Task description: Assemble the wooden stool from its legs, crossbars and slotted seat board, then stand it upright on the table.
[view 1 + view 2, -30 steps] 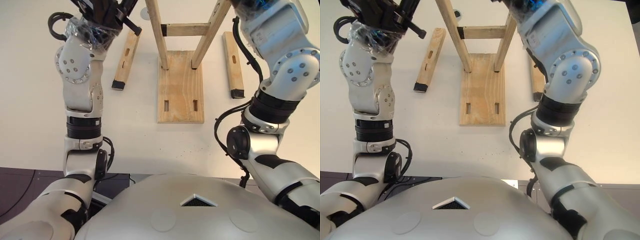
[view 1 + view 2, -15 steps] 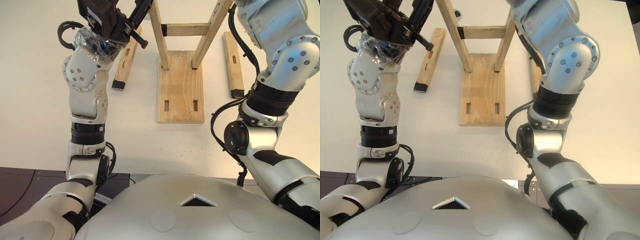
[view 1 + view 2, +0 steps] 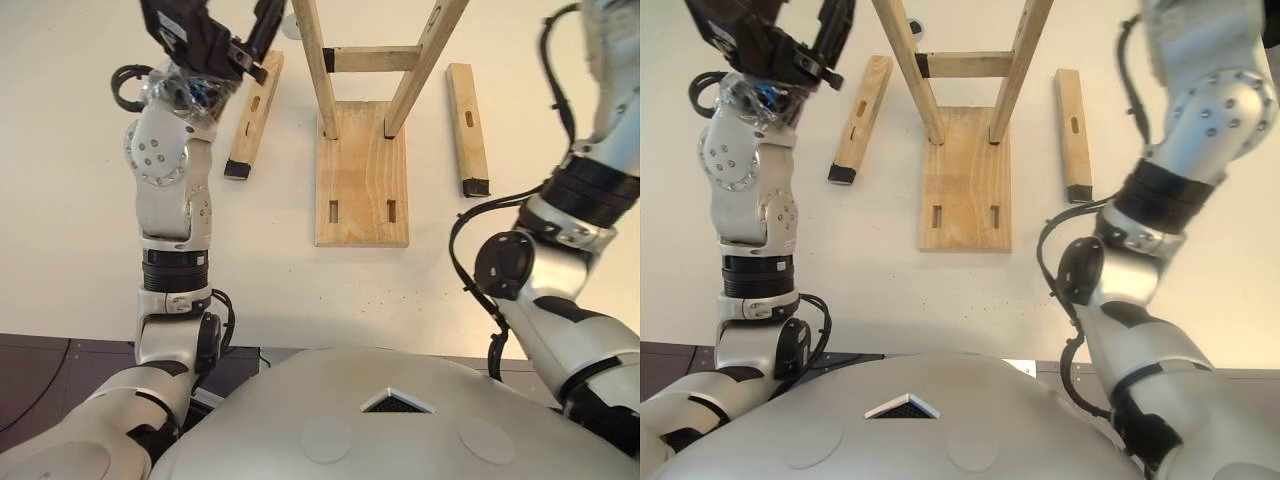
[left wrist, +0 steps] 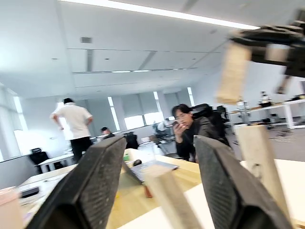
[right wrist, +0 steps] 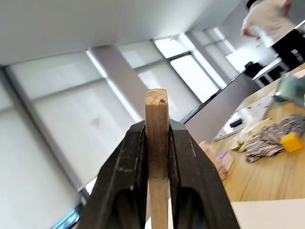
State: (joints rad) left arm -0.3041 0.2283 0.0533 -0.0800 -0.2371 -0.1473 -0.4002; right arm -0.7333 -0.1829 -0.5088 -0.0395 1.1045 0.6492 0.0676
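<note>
The slotted seat board (image 3: pixel 362 175) lies flat in the middle of the table. Two legs (image 3: pixel 318 70) stand tilted in its far slots, joined by a crossbar (image 3: pixel 370 58). One loose leg (image 3: pixel 252 115) lies to the left of the board and another loose leg (image 3: pixel 467 125) to the right. My left gripper (image 4: pixel 159 143) hovers open above the left loose leg, close to the left upright leg, with nothing held. My right gripper (image 5: pixel 157 126) is shut on a wooden crossbar (image 5: pixel 157 107). Its arm rises out of the head views at the right.
The white table (image 3: pixel 80 200) has bare room on both sides of the board and in front of it. Its front edge (image 3: pixel 330 345) runs just ahead of my torso. The two near slots (image 3: pixel 332 211) of the board hold nothing.
My right arm has swung out to the right, uncovering the right loose leg. My left gripper came in toward the left upright leg, then drew slightly back and down.
</note>
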